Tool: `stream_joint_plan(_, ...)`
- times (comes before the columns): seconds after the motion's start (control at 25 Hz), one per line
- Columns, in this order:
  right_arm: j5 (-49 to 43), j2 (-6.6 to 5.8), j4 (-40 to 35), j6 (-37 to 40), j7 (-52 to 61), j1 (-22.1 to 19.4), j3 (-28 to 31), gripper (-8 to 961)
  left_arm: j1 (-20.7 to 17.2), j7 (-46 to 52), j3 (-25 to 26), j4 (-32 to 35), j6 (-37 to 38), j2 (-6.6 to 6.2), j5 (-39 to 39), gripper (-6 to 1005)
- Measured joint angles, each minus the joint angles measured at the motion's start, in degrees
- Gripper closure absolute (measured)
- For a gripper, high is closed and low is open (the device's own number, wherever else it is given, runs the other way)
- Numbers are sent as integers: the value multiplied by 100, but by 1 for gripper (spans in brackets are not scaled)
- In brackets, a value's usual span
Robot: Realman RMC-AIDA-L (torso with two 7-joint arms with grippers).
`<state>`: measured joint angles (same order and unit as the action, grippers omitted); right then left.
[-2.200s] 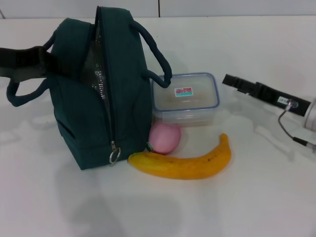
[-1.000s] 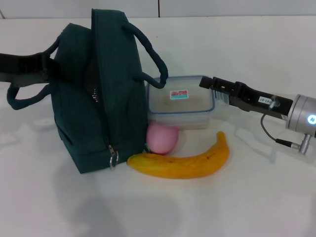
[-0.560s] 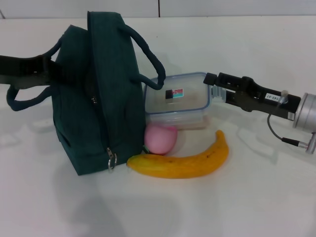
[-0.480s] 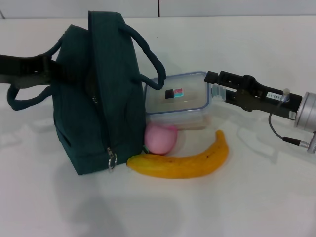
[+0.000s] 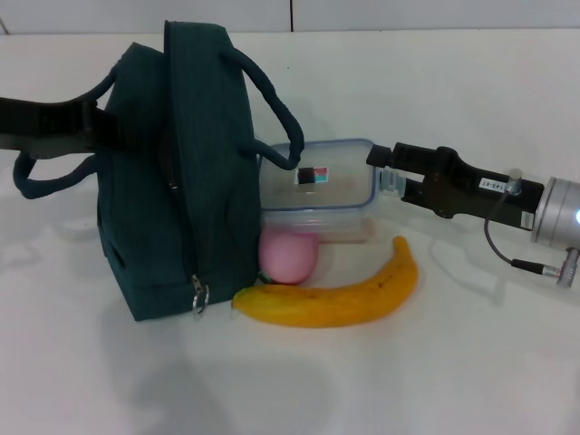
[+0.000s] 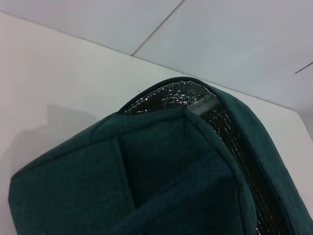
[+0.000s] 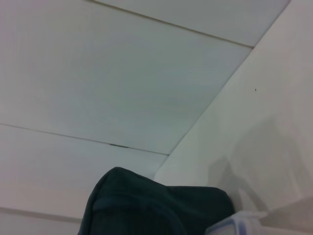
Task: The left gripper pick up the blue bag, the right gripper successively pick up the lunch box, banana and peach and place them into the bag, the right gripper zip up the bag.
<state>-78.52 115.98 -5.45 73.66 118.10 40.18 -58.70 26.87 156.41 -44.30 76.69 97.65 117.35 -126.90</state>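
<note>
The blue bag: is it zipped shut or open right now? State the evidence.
Open. In the left wrist view the blue bag gapes at the top, showing silver lining; in the head view its zipper pull hangs low.

Right gripper [image 5: 381, 168]: black, long and boxy, blocky stepped housing, small white label with dark print on top near its back end. Behind it a silver-grey cylindrical wrist [image 5: 555, 214] with a small glowing white-blue light on its side. A thin dark cable [image 5: 497, 249] loops from the black housing down to a small metal plug under the wrist. Left gripper [image 5: 86, 127]: black, flat bar shape with a greyer underside, coming in from the side opposite the wrist; no markings readable.
</note>
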Motion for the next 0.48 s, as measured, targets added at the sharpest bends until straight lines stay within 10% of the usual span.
stream_joint_plan(0.48, 53, 24, -45, 32, 12, -125, 15, 626, -29, -145, 0, -58, 0, -11, 0, 962)
